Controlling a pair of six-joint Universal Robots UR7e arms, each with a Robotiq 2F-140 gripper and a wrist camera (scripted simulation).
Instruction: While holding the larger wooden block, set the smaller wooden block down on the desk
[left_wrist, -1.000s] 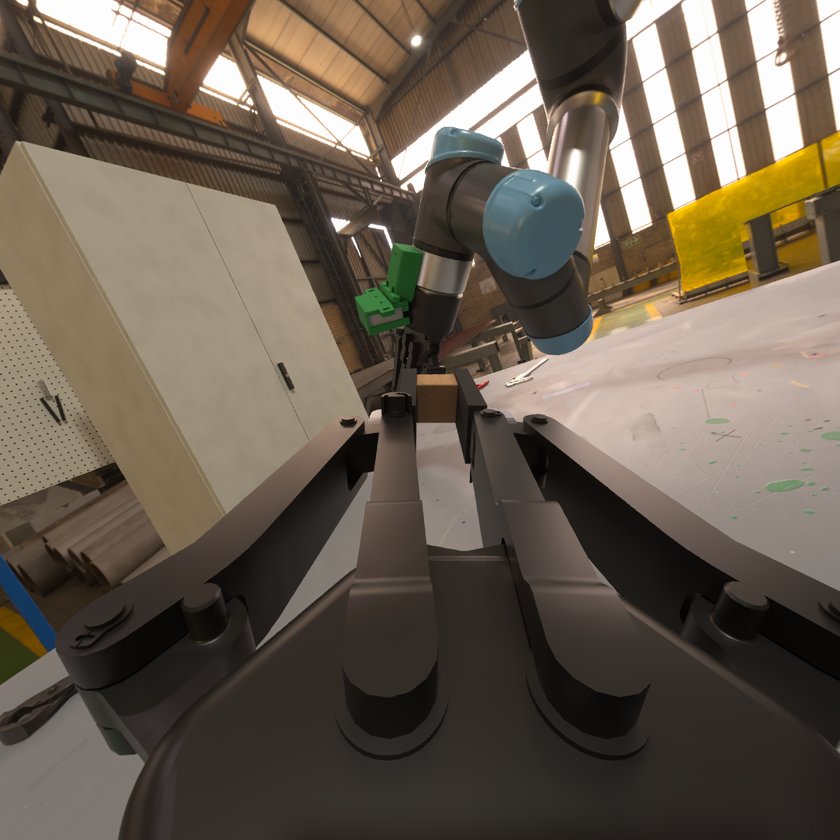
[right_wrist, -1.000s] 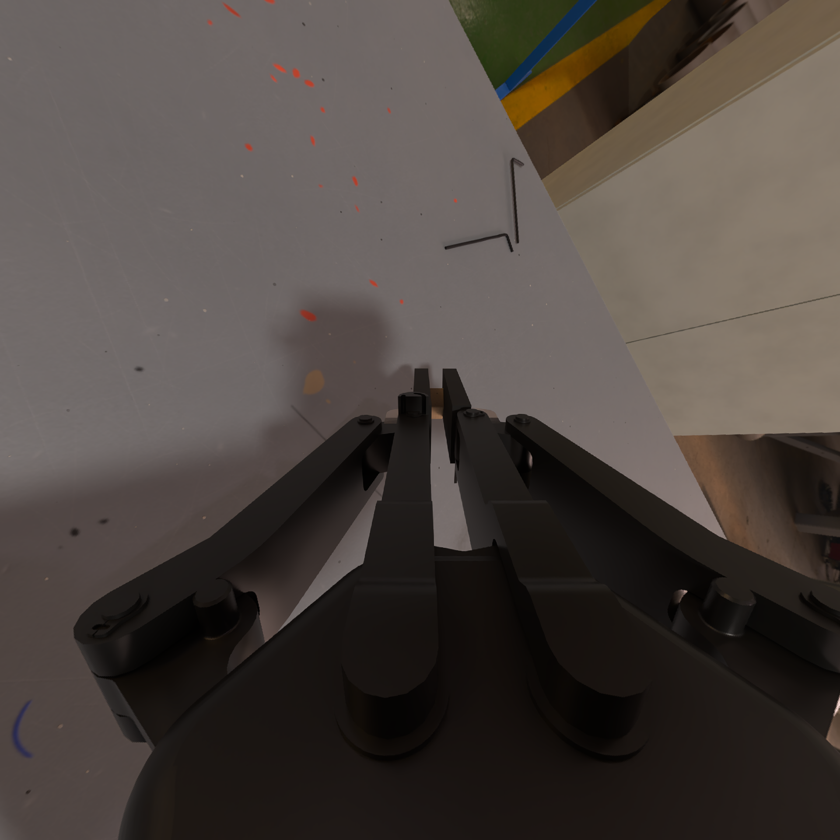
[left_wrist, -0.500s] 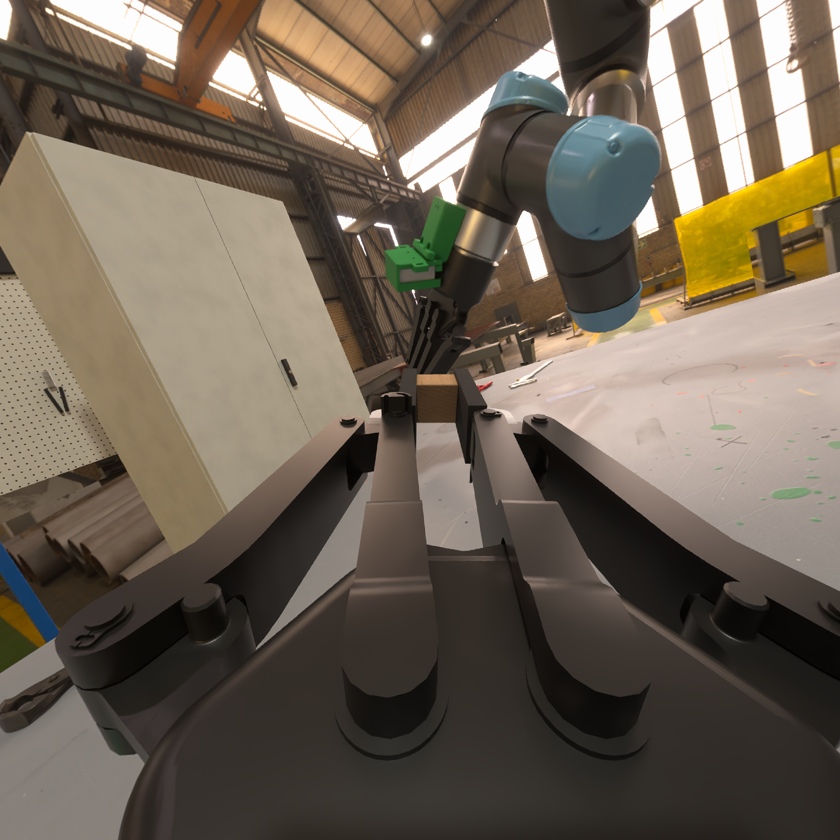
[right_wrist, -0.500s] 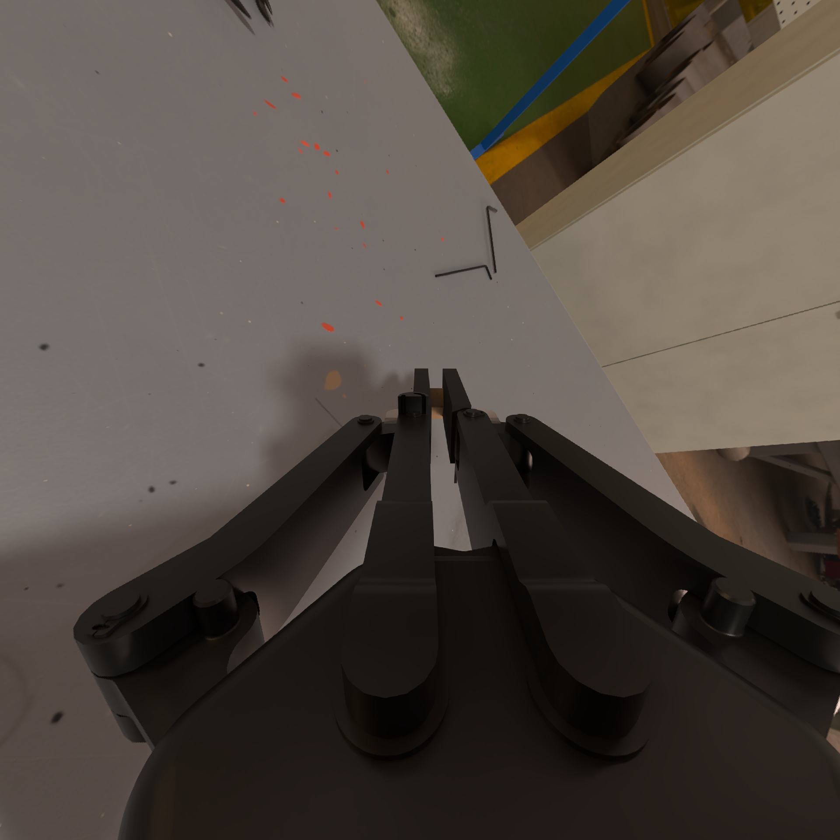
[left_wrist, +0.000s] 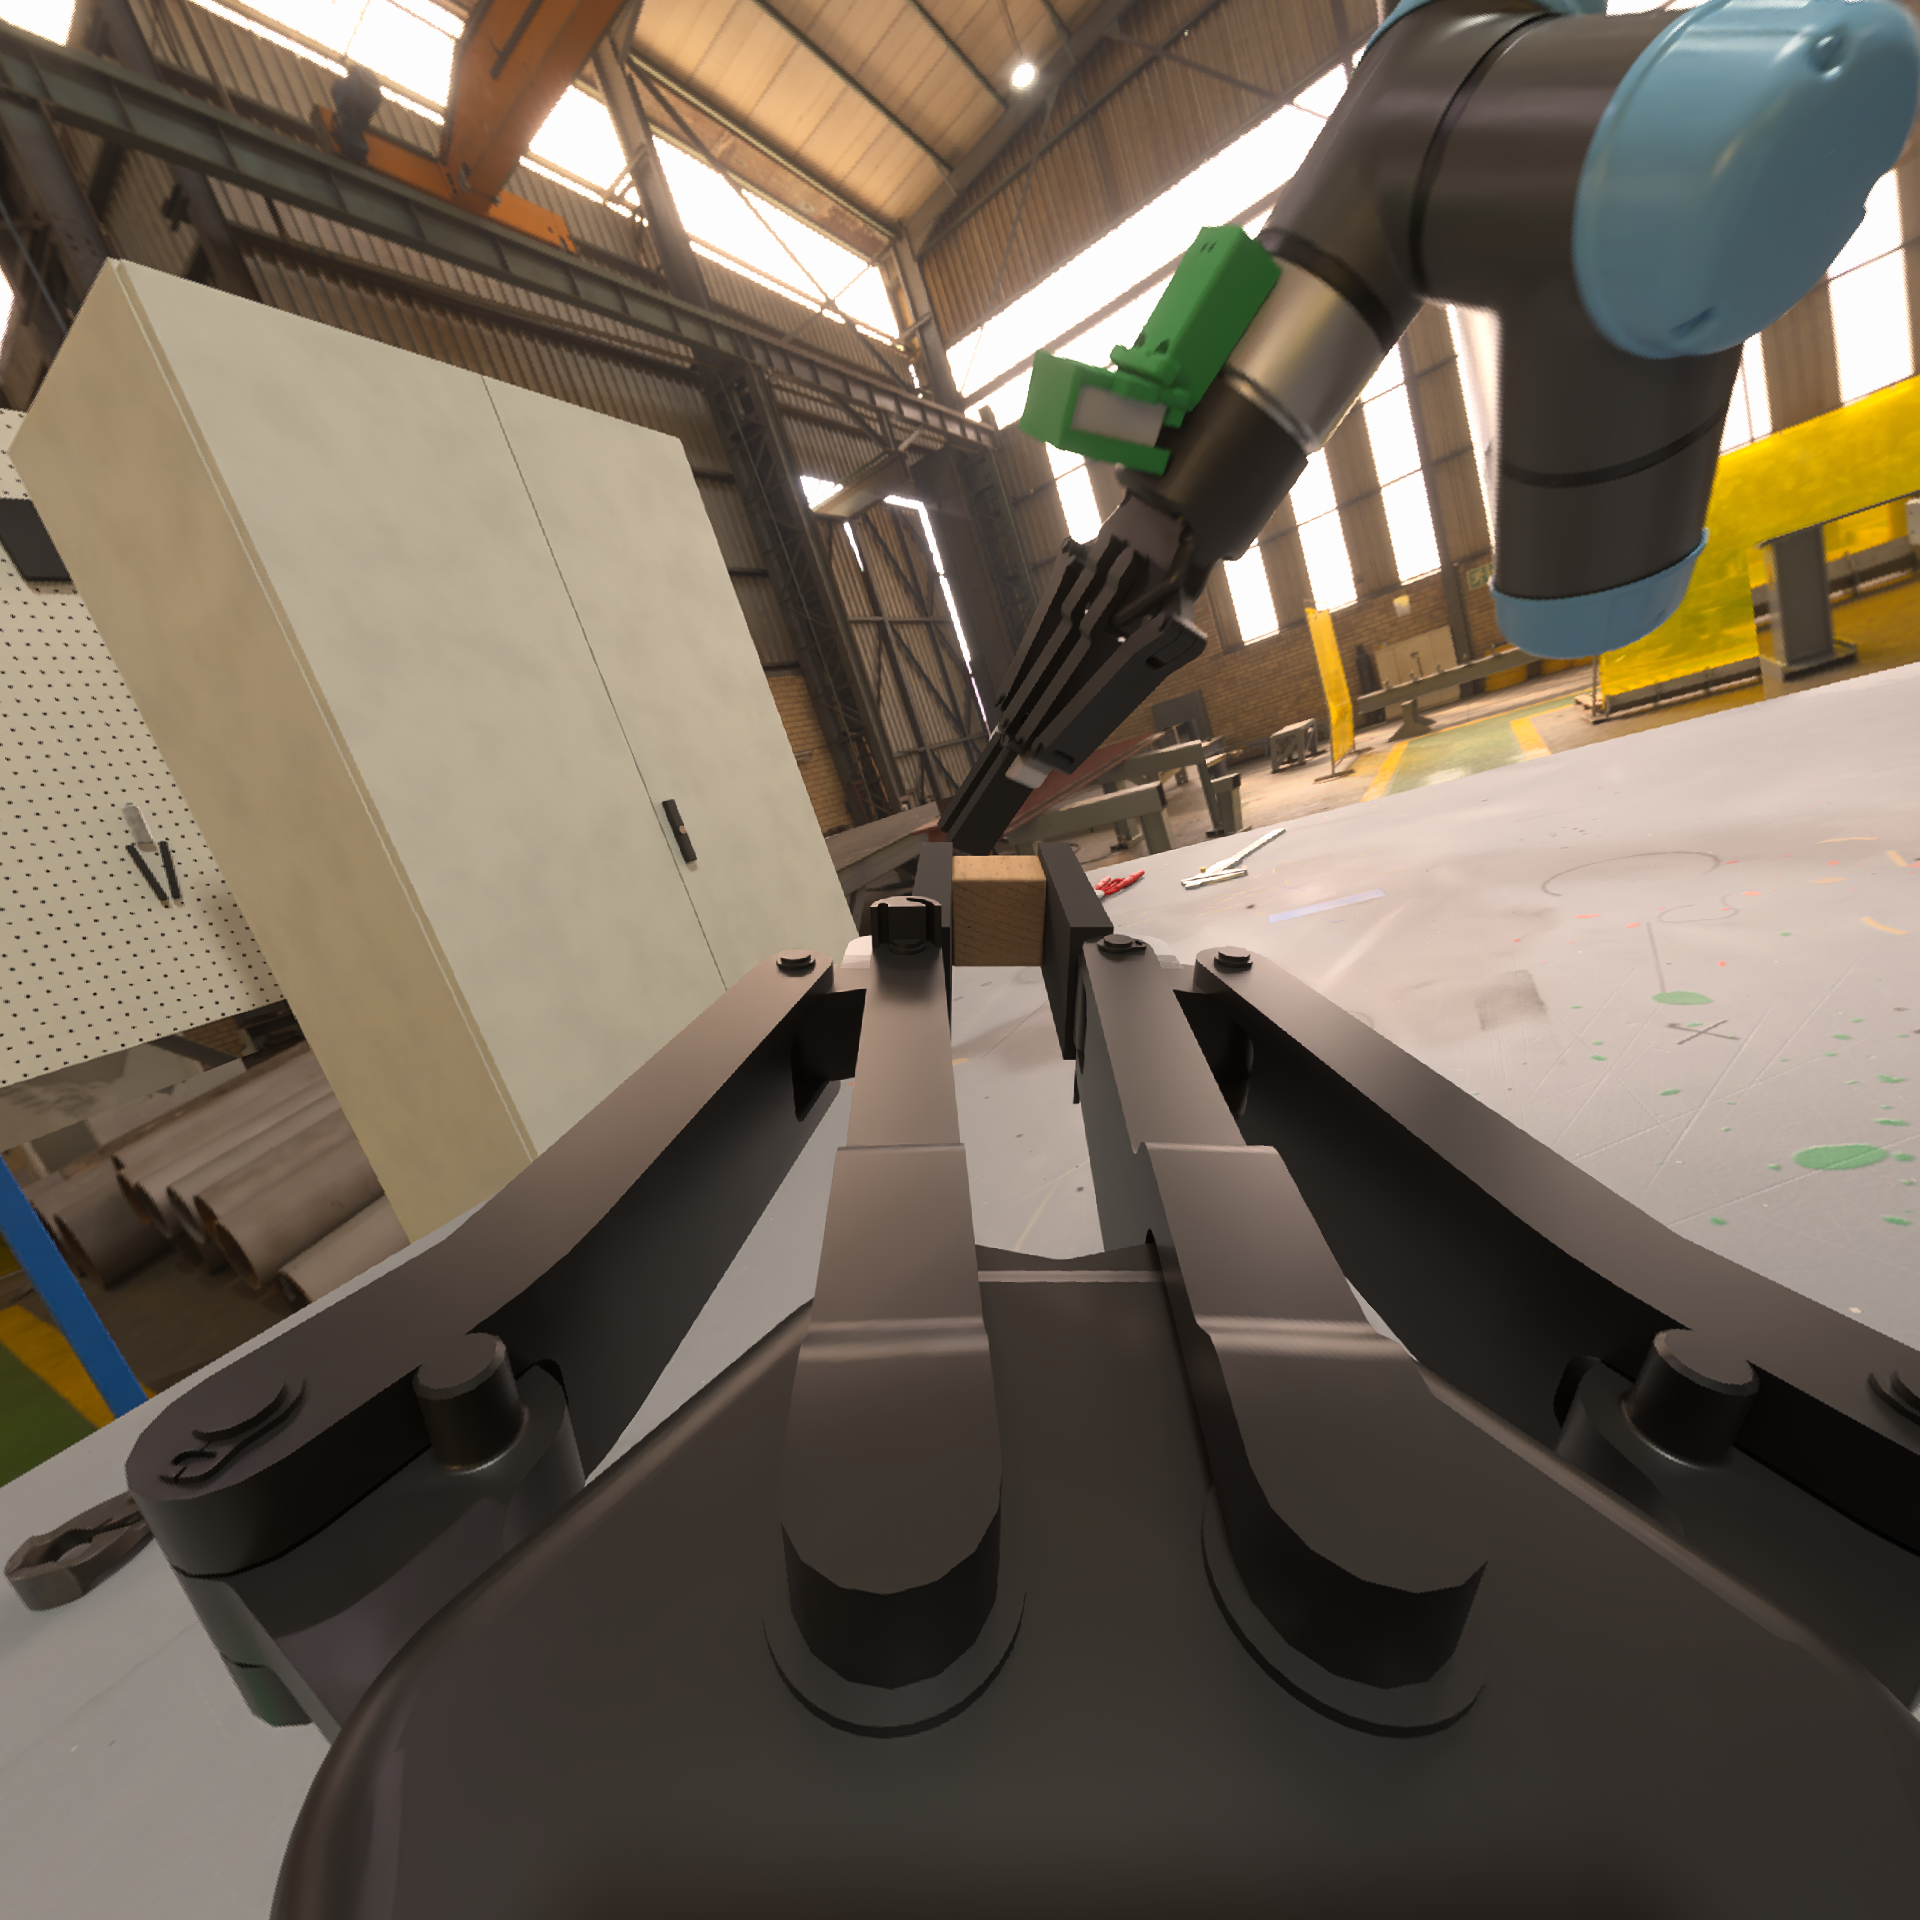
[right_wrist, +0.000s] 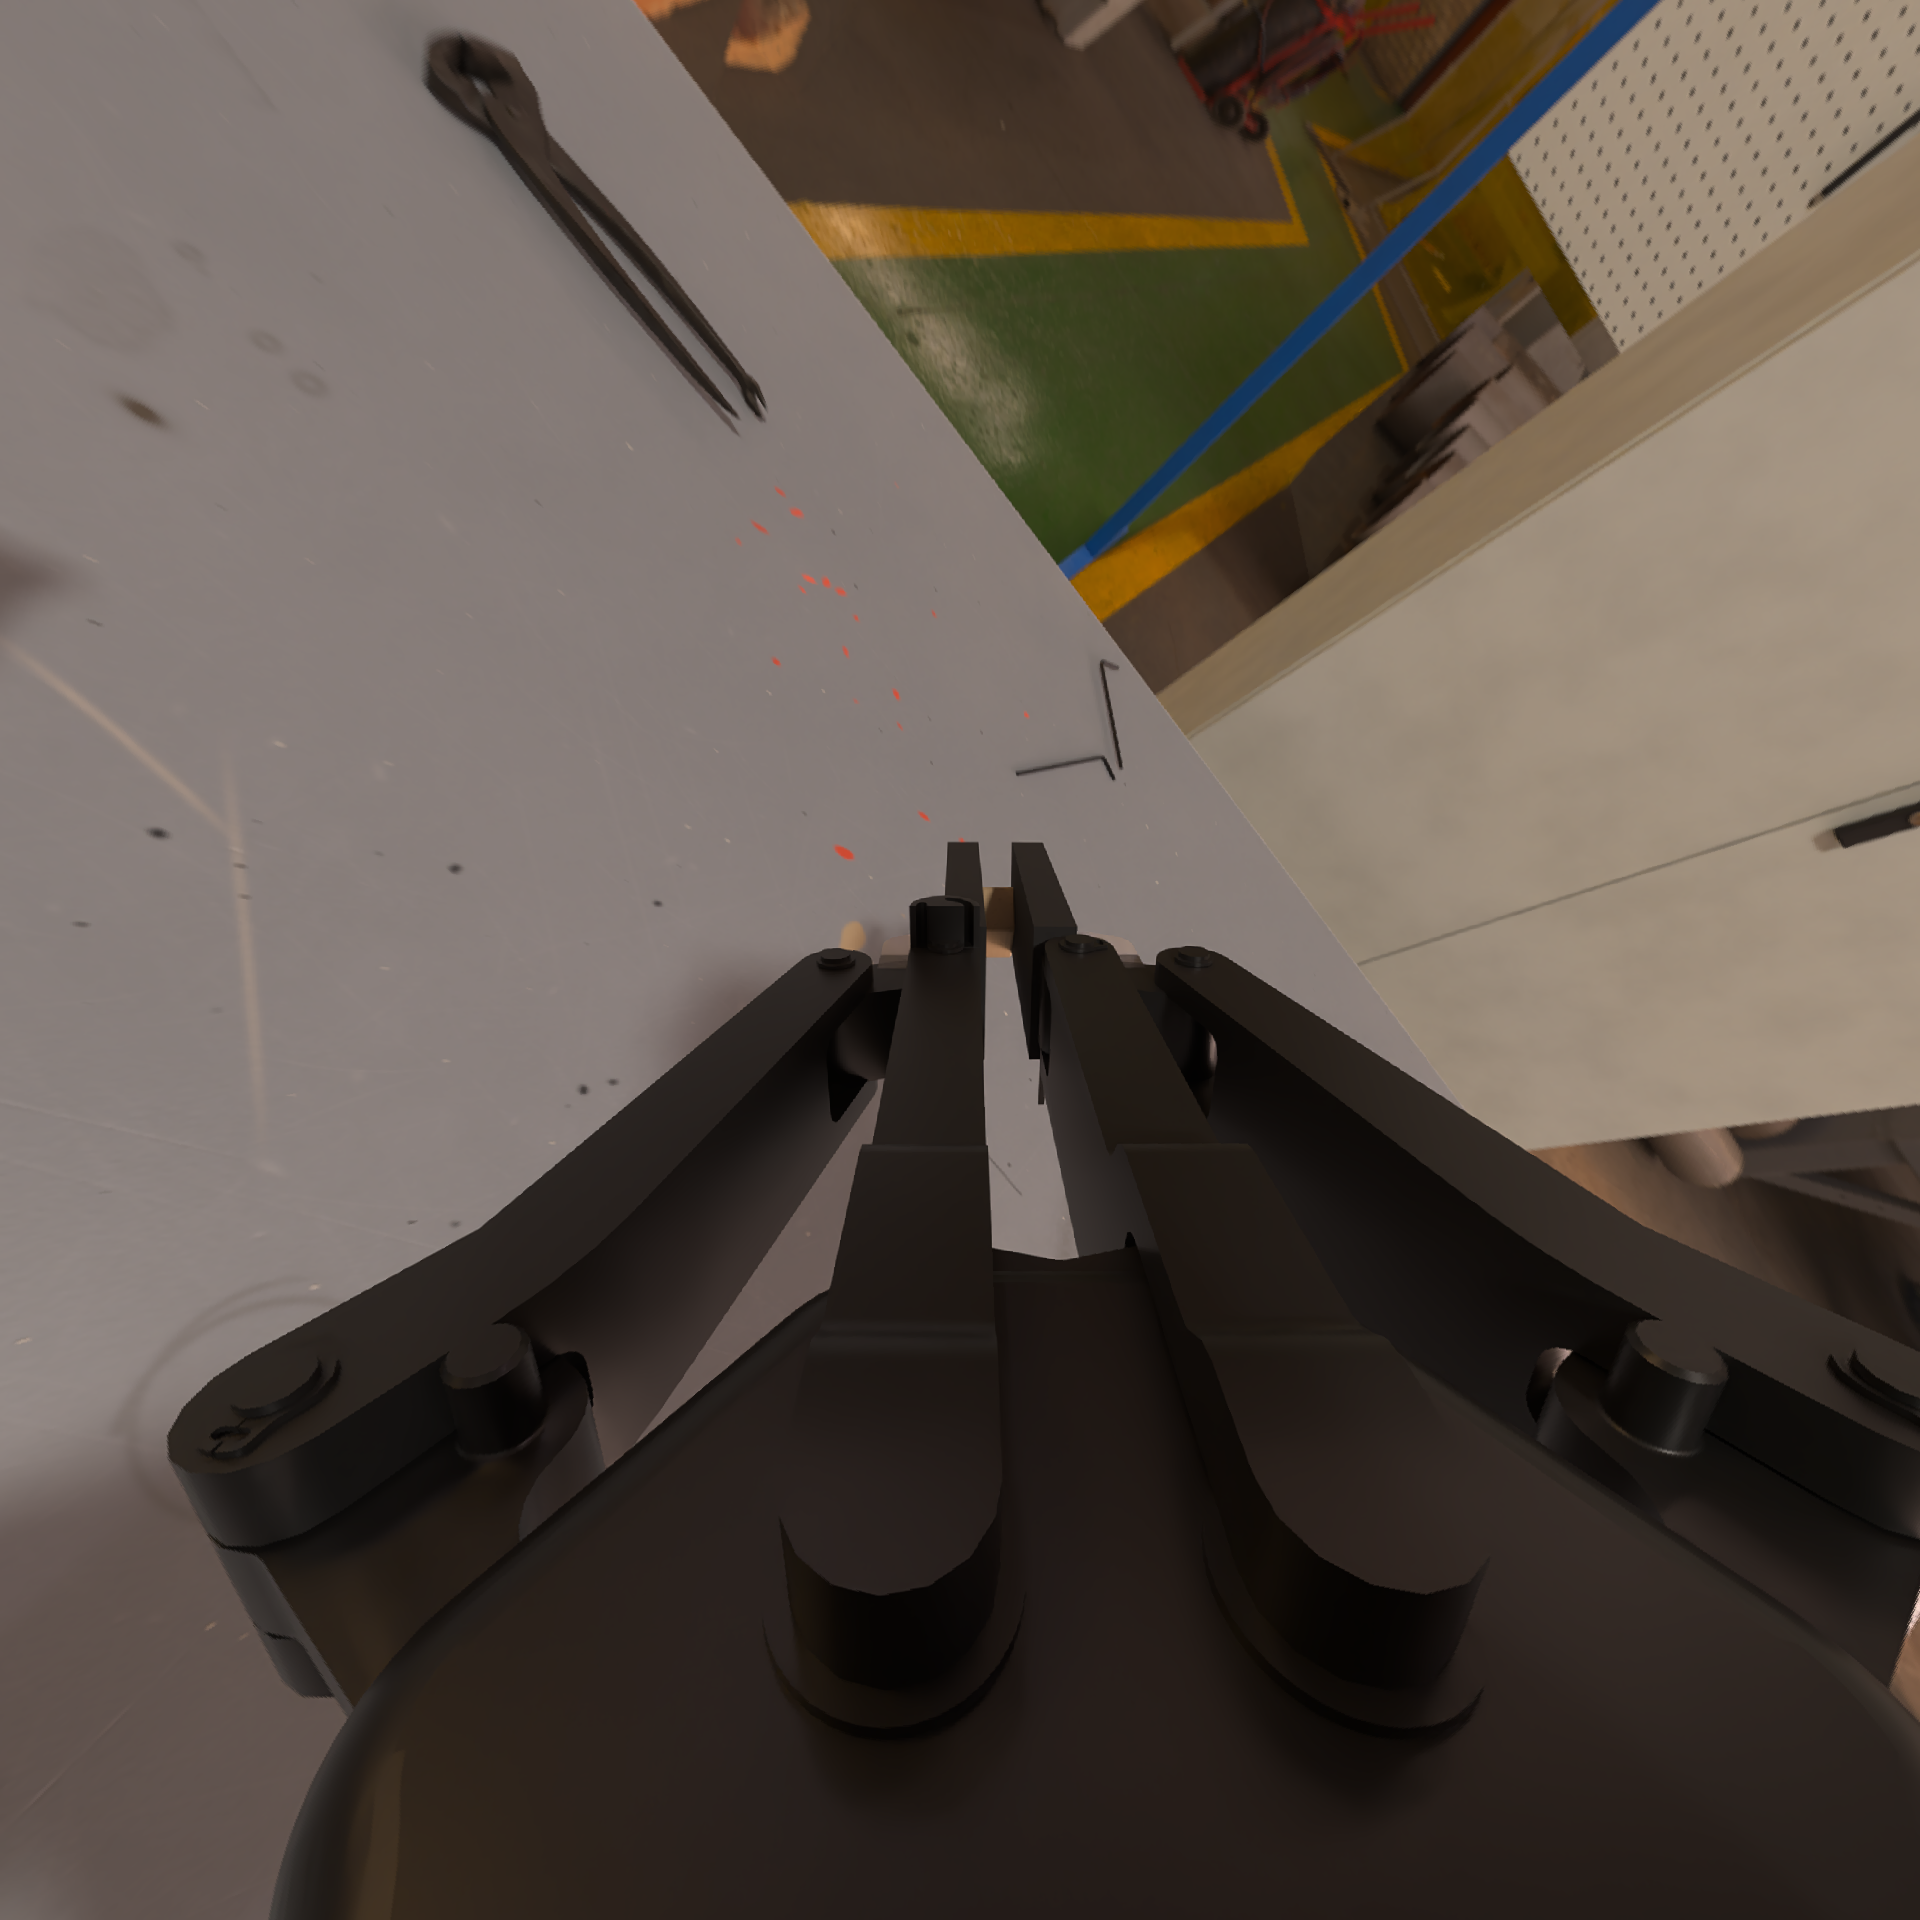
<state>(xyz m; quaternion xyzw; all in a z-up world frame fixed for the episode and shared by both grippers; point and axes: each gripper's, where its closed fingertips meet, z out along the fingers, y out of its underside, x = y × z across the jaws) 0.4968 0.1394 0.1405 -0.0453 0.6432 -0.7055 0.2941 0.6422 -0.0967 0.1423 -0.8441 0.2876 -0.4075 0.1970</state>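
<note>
Right now the left gripper (left_wrist: 995, 894) is clenching the larger wooden block (left_wrist: 997, 912) between its two pads, holding it up off the grey desk (left_wrist: 1558, 1039), with the block's top face and near face both showing. Beyond it, the right gripper (left_wrist: 982, 821) is hanging at a slant from its arm, fingers drawn close together, and a pale sliver is showing between them. Over in the right wrist view, that right gripper (right_wrist: 995, 868) is pinching the smaller wooden block (right_wrist: 1000, 914), of which only a light strip is peeking out between the pads; whether it is touching the desk (right_wrist: 416, 727) I cannot tell. Far and left on the desk a pair of dark pincers (right_wrist: 592, 223) is lying flat, and just ahead of the fingertips, to the right, a bent hex key (right_wrist: 1091, 743) is sitting near the desk's edge. A cream cabinet (left_wrist: 416, 707) is standing off the right side of the desk.
</note>
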